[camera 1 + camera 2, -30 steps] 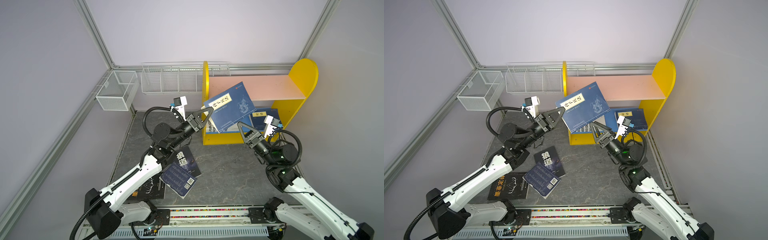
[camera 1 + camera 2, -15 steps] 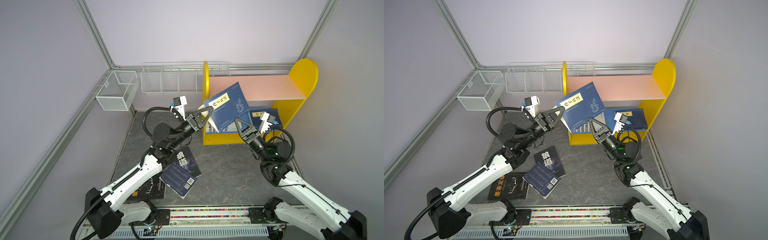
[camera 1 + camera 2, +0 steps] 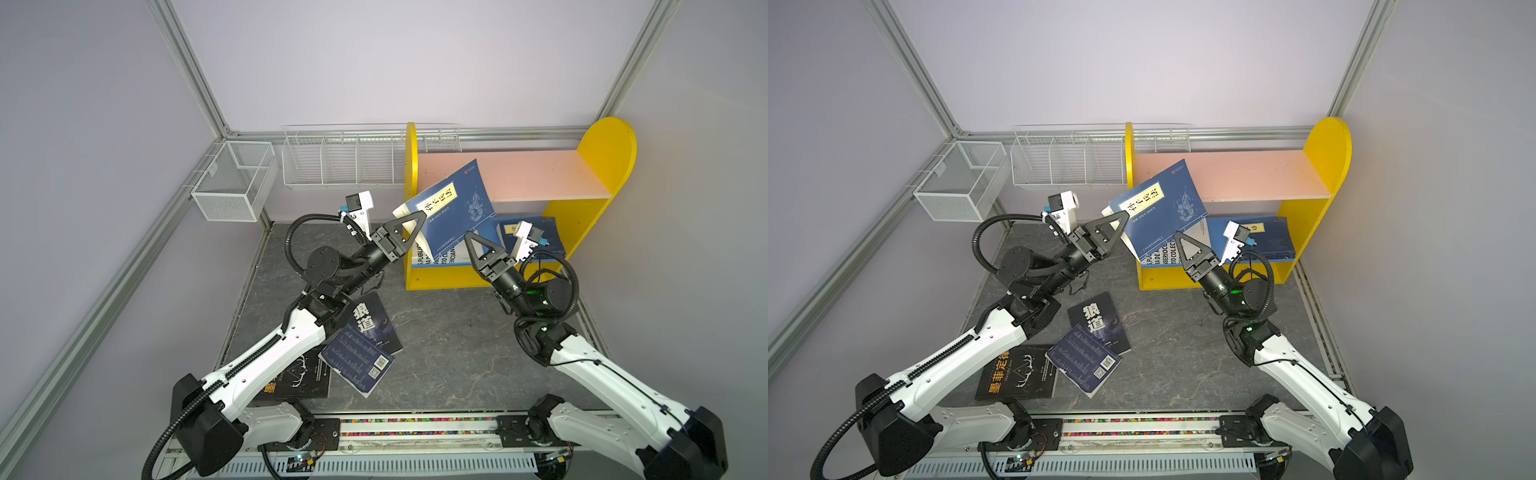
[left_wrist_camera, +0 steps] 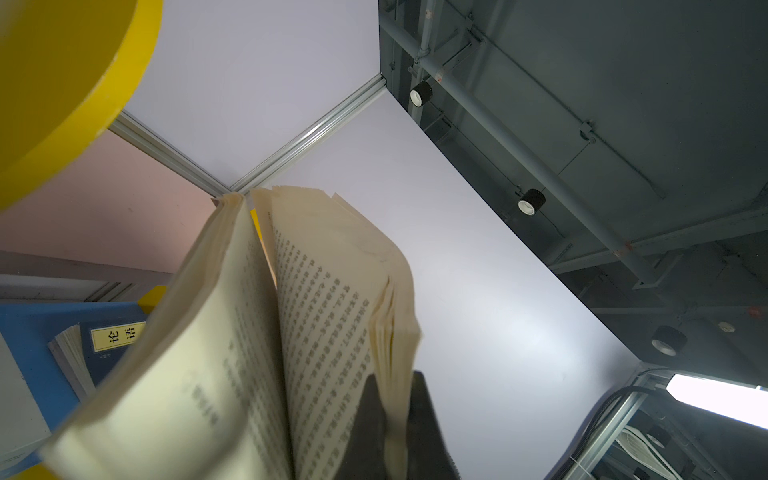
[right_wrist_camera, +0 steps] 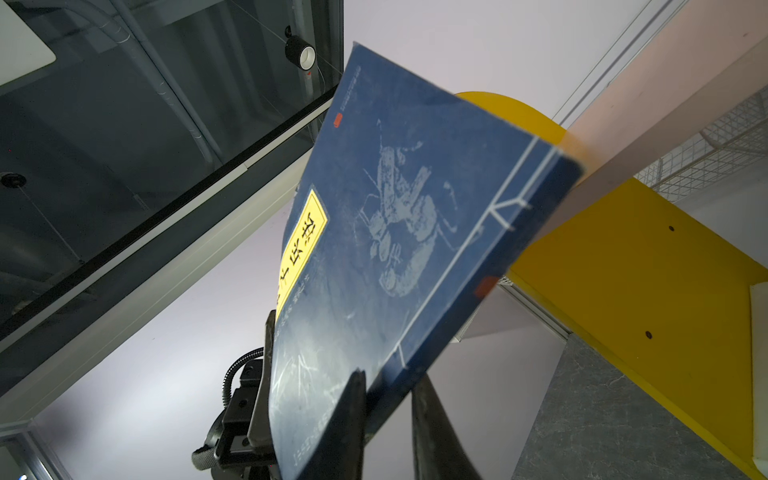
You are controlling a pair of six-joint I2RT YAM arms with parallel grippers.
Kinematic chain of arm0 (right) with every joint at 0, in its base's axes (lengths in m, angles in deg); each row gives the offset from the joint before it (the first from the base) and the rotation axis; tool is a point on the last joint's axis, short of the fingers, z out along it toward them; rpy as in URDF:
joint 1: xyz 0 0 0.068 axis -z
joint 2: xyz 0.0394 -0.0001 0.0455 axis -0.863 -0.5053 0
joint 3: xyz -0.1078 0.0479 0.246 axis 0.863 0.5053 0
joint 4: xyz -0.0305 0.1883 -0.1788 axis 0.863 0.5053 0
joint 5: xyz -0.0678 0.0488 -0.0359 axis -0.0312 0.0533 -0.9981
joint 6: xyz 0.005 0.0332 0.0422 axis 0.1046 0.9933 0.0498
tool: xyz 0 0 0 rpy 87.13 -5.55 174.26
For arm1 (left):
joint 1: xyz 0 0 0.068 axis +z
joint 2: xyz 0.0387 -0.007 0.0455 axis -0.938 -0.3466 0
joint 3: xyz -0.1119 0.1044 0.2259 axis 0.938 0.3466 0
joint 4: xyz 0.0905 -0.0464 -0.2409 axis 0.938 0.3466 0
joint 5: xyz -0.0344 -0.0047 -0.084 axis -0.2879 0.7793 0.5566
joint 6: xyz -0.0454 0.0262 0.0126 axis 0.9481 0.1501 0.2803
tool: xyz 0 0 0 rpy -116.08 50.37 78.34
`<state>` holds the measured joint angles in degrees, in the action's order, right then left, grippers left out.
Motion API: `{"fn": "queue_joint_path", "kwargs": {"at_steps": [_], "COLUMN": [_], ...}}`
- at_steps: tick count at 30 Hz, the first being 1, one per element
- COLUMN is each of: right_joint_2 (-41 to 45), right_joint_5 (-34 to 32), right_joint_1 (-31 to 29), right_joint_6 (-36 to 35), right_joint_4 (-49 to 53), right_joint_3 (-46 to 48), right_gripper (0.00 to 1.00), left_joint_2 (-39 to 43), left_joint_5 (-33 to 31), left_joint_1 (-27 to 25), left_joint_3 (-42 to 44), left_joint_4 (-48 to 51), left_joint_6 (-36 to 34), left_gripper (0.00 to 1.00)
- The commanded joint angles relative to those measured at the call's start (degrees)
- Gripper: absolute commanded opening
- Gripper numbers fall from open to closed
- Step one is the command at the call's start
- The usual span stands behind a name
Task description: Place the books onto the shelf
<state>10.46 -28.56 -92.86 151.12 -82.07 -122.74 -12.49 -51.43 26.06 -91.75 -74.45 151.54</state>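
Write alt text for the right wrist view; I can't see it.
A tilted navy paperback with a yellow title label fills the view, its spine edge between the right gripper's open fingers. The left gripper holds its opposite edge; the yellow-and-pink shelf stands behind.

The left arm (image 3: 266, 357) and right arm (image 3: 615, 386) wear white shells over black round joints. The left gripper (image 3: 422, 216) and right gripper (image 3: 468, 236) are black, with triangular cut-out fingers (image 3: 401, 230). White wrist cameras (image 3: 359, 208) carry blue plugs. Ribbed black cables (image 3: 288, 243) loop beside them.
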Motion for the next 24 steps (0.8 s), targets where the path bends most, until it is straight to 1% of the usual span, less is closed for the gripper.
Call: {"fn": "queue_joint_path", "kwargs": {"at_steps": [1,3,5,9,14,17,18,20,24], "right_joint_2": [0.24,0.43,0.43,-0.01,-0.20,0.21,0.33,0.72,1.97], "right_joint_5": [1.43,1.52,1.72,1.83,1.83,1.48,1.48,1.48,0.46], "right_joint_1": [-0.36,-0.41,-0.36,-0.34,-0.36,-0.35,-0.36,-0.31,-0.37], "right_joint_6": [0.74,0.48,0.38,0.47,0.81,0.84,0.78,0.92,1.40], "right_joint_4": [-3.46,-3.20,-3.03,-3.18,-4.08,-3.68,-3.28,-1.94,-1.12], "right_joint_3": [-1.63,-1.78,-2.03,-2.21,-2.01,-1.80,-1.71,-1.65,-0.32], "right_gripper": [0.24,0.25,0.28,0.30,0.23,0.23,0.24,0.32,0.35], "left_joint_2": [-0.32,-0.42,-0.52,-0.61,-0.50,-0.49,-0.48,-0.49,-0.38], "left_joint_5": [1.18,1.13,1.19,1.19,0.92,0.85,0.78,0.47,0.13], "left_joint_1": [-0.46,-0.46,-0.46,-0.46,-0.46,-0.46,-0.46,-0.46,-0.46], "left_joint_3": [-0.42,-0.49,-0.50,-0.51,-0.42,-0.53,-0.50,-0.42,-0.48], "left_joint_4": [-2.84,-2.84,-3.06,-3.21,-3.15,-3.12,-3.09,-3.06,-2.54], "left_joint_6": [1.16,1.13,1.24,1.33,1.24,1.23,1.16,0.98,0.45], "left_gripper": [0.00,0.00,0.00,0.00,0.00,0.00,0.00,0.00,0.00]}}
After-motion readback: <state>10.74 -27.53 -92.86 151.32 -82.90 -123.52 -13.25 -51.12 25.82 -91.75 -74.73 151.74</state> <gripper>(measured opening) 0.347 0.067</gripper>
